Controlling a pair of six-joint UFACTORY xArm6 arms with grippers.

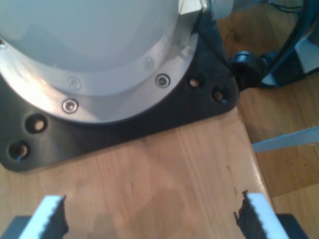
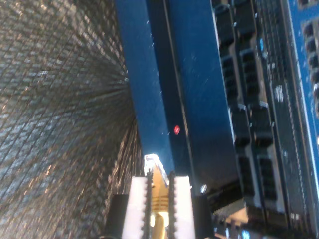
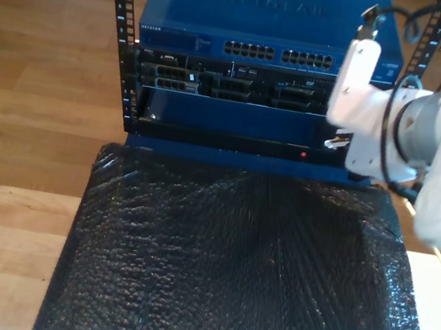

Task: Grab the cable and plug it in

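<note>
Entry for you, operator: my second gripper (image 2: 159, 199) was closed on the cable (image 2: 158, 201), its white serrated fingers (image 2: 137, 206) pinching the pale-yellow boot from both sides so that the small clear plug (image 2: 152, 162) stuck out just past the fingertips. The plug tip sat close against the dark blue front of the rack equipment (image 2: 199, 99), beside a thin seam and a small red indicator light (image 2: 176, 130); whether it touched the panel could not be told. A row of dark ports (image 2: 249, 149) ran along that face, further from the plug. In the exterior view, a white arm (image 3: 398, 128) reached in from that view's right toward the rack (image 3: 245, 75), at the height of the black panel under the blue switch (image 3: 262, 27), with the red light (image 3: 304, 155) glowing just beside it. A black bubble-wrap sheet (image 3: 228, 269) covered the wooden table (image 3: 9, 247) in front of the rack. My first gripper (image 1: 152, 214) stood wide open with nothing between its jaws, hanging over bare wood just short of a round white arm base (image 1: 89, 45) bolted to a black mounting plate (image 1: 149, 114).
</note>
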